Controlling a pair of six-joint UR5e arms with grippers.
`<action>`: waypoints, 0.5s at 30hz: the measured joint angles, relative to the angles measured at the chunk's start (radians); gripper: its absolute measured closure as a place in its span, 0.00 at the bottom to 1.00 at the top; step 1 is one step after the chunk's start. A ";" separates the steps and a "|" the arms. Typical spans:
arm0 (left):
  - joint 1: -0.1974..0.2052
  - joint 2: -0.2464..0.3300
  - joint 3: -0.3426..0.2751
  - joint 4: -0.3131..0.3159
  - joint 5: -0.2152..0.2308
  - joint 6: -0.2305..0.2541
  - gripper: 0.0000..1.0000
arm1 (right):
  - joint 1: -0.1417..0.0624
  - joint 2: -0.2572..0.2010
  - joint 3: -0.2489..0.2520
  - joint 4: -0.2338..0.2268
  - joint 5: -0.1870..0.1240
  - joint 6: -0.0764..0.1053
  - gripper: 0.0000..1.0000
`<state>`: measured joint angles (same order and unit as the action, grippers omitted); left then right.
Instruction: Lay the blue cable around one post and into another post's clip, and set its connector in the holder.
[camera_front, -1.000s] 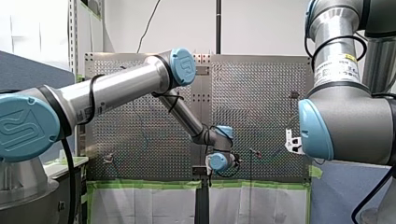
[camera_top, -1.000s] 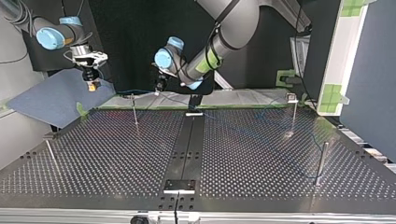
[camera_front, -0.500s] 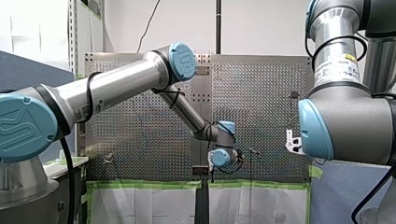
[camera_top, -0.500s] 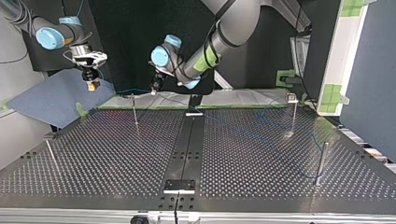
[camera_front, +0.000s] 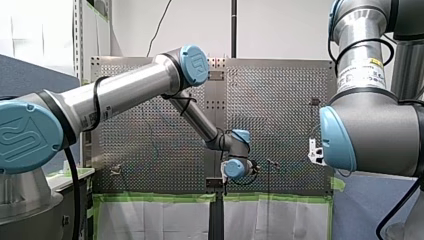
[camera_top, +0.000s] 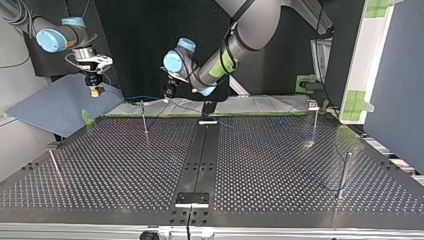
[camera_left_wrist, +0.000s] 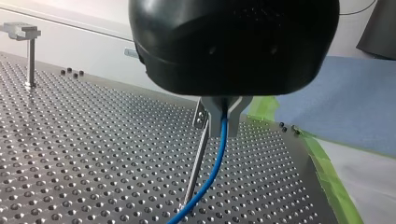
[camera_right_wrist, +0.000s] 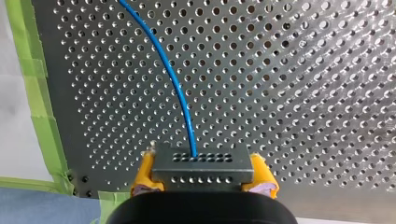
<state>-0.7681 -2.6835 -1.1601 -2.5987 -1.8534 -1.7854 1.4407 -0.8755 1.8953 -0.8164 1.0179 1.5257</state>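
The thin blue cable (camera_left_wrist: 215, 165) hangs from my left gripper (camera_left_wrist: 223, 122), whose metal fingers are shut on it just above the perforated table, close beside a slim post (camera_left_wrist: 197, 163). In the top view my left gripper (camera_top: 169, 93) is at the far edge near that post (camera_top: 144, 118). My right gripper (camera_right_wrist: 201, 173) has its yellow pads shut on the grey connector block (camera_right_wrist: 201, 164), from which the cable (camera_right_wrist: 173, 79) runs out. In the top view it hangs high at the far left (camera_top: 93, 90), off the table.
More posts stand at the top view's right (camera_top: 343, 175), far right with a clip on top (camera_top: 314, 120), and near left (camera_top: 55, 167). A black centre strip carries a small bracket (camera_top: 192, 198) near the front edge. Green tape (camera_right_wrist: 37, 93) lines the table's edge.
My left gripper swayed a little sideways with the cable and came back near the post. My right gripper drifted slightly to the top view's left with the connector.
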 joint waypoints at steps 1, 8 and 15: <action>0.001 0.000 0.000 0.000 0.001 0.000 1.00 | 0.000 0.000 0.000 -0.002 0.000 0.000 1.00; 0.005 0.008 -0.001 0.000 0.008 -0.002 1.00 | 0.001 0.003 0.000 -0.026 0.001 0.001 1.00; 0.006 0.009 -0.004 0.000 0.010 -0.002 1.00 | 0.005 0.040 -0.008 -0.046 -0.004 -0.002 1.00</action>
<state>-0.7618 -2.6745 -1.1642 -2.5991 -1.8434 -1.7870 1.4453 -0.8357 1.8871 -0.8628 1.0143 1.5236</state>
